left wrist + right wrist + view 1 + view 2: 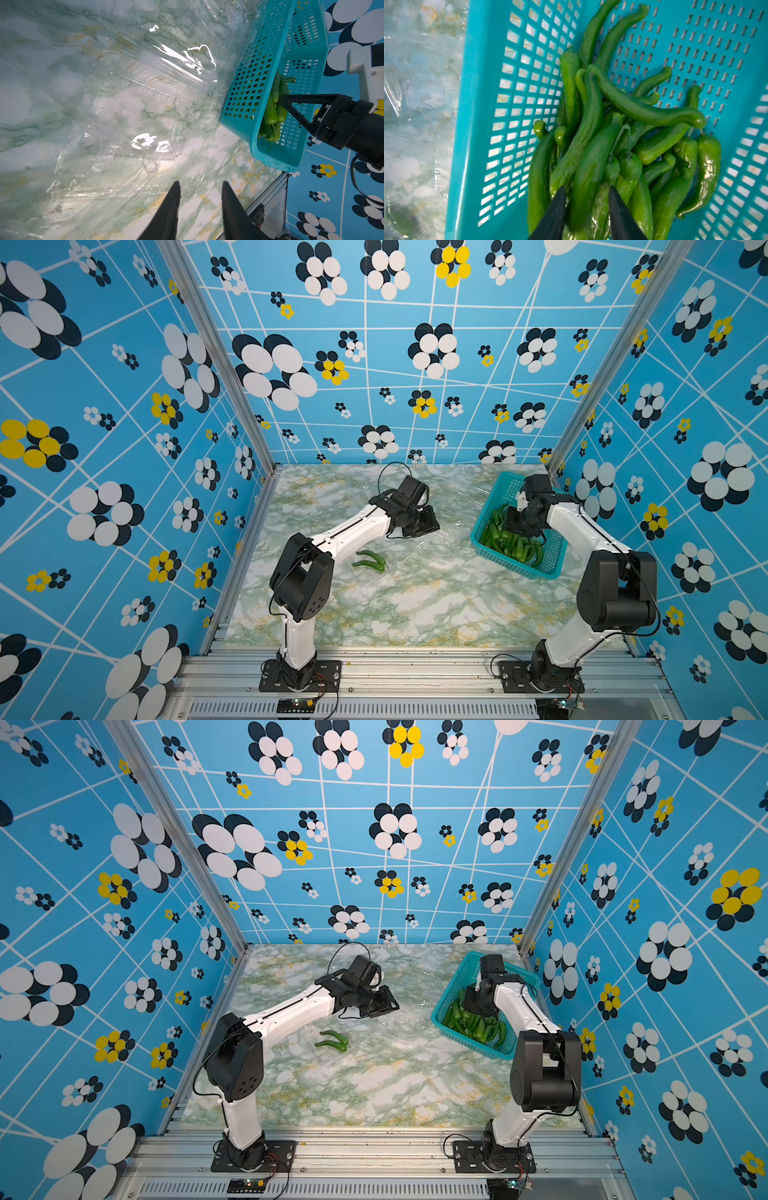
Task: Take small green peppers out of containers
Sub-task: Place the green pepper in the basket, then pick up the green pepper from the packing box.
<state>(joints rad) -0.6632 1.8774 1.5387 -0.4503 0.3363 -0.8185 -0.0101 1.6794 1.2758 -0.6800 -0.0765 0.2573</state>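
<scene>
Two small green peppers [370, 560] [332, 1041] lie on the marble beside my left forearm, with faint clear plastic glinting near them. Many more peppers [591, 145] [511, 545] [272, 108] are piled in the teal basket [548, 568] [498, 1052] [477, 104]. My right gripper [586, 188] [513, 526] reaches into the basket. Its jaws stand apart just above the pile, and a blurred pepper lies between them. An empty clear clamshell container [145, 104] lies open on the marble. My left gripper [199, 182] [428, 522] hovers over its edge, open and empty.
Another clear container [224, 12] lies farther back beside the basket wall [249, 83]. The basket stands tilted at the back right corner, against the patterned wall. An aluminium frame rail [268, 197] runs along the table edge.
</scene>
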